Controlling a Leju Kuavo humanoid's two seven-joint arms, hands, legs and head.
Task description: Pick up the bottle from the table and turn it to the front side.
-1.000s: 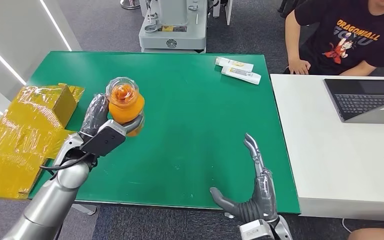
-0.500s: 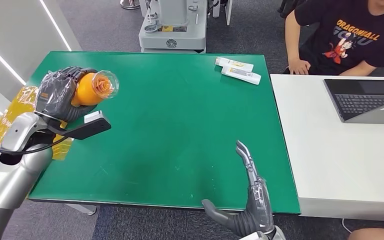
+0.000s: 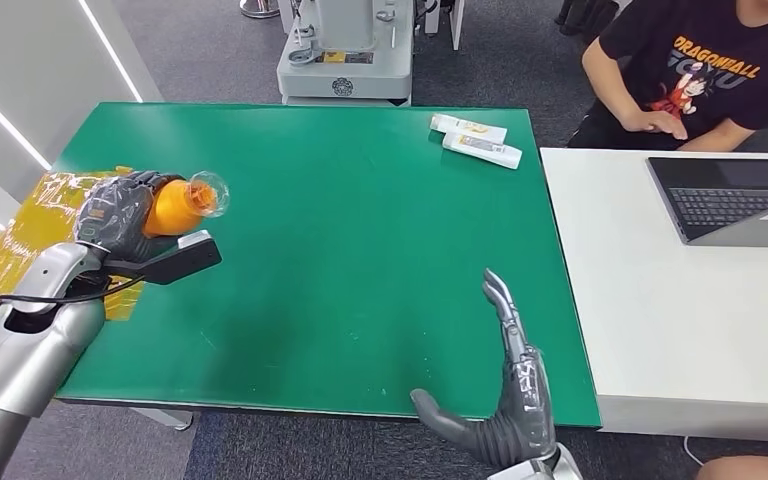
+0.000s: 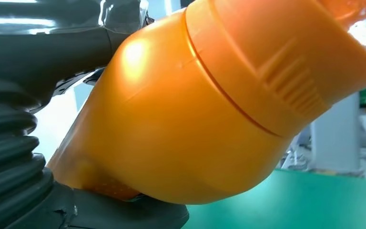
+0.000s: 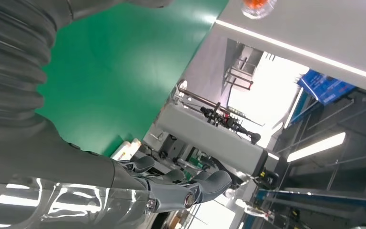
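Observation:
An orange bottle (image 3: 178,203) with a clear cap (image 3: 206,192) is lifted above the left part of the green table (image 3: 360,250), lying on its side with the cap toward the table's middle. My left hand (image 3: 120,215) grips its body. Up close in the left wrist view the orange bottle (image 4: 209,100) is wrapped by the grey fingers (image 4: 47,43). My right hand (image 3: 505,400) hangs open over the table's near right edge, fingers stretched out, holding nothing; the right wrist view shows its fingers (image 5: 171,186) spread.
A yellow wrapped box (image 3: 30,260) sits at the table's left edge under my left arm. Two white tubes (image 3: 475,140) lie at the far right of the green table. A white desk (image 3: 680,300) with a laptop (image 3: 740,200) stands on the right, a seated person (image 3: 700,70) behind it.
My left hand moved the bottle from upright near the table's middle-left, swung it left and tipped it onto its side. The right hand shifted slightly. The person moved a hand toward the laptop.

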